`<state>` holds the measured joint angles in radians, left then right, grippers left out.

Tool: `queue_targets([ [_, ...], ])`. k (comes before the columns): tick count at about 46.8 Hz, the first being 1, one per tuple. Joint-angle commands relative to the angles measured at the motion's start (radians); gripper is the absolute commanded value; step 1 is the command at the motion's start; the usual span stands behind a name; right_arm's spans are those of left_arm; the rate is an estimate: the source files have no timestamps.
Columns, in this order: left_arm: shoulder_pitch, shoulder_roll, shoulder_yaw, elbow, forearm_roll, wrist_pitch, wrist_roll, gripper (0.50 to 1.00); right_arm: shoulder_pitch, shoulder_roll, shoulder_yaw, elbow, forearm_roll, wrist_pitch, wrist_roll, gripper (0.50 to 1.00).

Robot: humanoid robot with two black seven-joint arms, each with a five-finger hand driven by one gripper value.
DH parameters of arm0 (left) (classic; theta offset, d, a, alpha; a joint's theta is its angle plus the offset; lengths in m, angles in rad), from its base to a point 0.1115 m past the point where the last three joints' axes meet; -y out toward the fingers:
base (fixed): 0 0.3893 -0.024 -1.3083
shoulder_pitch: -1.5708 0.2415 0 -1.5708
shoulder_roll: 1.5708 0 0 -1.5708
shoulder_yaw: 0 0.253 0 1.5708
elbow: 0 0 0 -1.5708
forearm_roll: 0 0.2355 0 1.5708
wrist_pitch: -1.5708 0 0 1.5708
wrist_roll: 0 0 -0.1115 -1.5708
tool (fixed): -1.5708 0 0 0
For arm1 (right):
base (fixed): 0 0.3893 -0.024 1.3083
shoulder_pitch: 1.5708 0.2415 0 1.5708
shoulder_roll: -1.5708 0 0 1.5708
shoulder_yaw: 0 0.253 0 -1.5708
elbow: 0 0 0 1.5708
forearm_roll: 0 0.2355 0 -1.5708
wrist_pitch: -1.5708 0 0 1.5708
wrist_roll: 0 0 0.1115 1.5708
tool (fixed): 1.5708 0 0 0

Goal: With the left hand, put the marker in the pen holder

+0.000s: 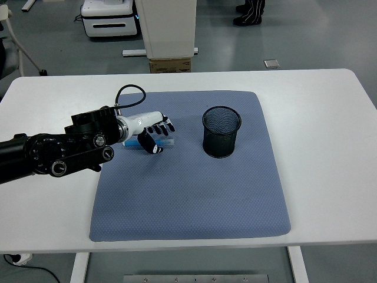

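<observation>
A blue marker (133,142) with a white end lies flat on the grey-blue mat (188,188), pointing left to right. My left hand (158,137) hovers right over its middle. The fingers (164,125) curve down on the marker's far side and the thumb (152,147) sits on its near side. They straddle the marker with a gap left, not clamped on it. The black mesh pen holder (221,131) stands upright on the mat, about a hand's length to the right of the marker. My right arm is out of view.
The mat covers the middle of the white table (330,147). A cable loop (126,91) arches over my left wrist. Beyond the table's far edge are a cardboard box (171,63), a white cabinet and a person's feet (247,17).
</observation>
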<state>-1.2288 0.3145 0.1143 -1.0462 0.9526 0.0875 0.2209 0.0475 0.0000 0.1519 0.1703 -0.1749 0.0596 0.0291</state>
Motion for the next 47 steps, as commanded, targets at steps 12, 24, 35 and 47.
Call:
queue_targets([
  [12,0.000,-0.003,0.015,0.000,0.026,0.000,0.000,0.663,0.000,0.000,0.000,0.000,0.000,0.000,0.000,1.000],
  [24,0.000,-0.002,0.015,0.000,0.026,0.000,0.000,0.607,0.000,0.000,0.000,0.000,0.000,0.000,0.000,1.000],
  [35,0.000,-0.003,0.016,0.002,0.028,0.000,0.000,0.607,0.000,0.000,0.000,0.000,0.000,0.000,0.000,1.000],
  [47,0.000,-0.003,0.022,0.002,0.048,-0.002,0.000,0.607,0.000,0.000,0.000,0.000,0.000,0.000,0.000,1.000],
])
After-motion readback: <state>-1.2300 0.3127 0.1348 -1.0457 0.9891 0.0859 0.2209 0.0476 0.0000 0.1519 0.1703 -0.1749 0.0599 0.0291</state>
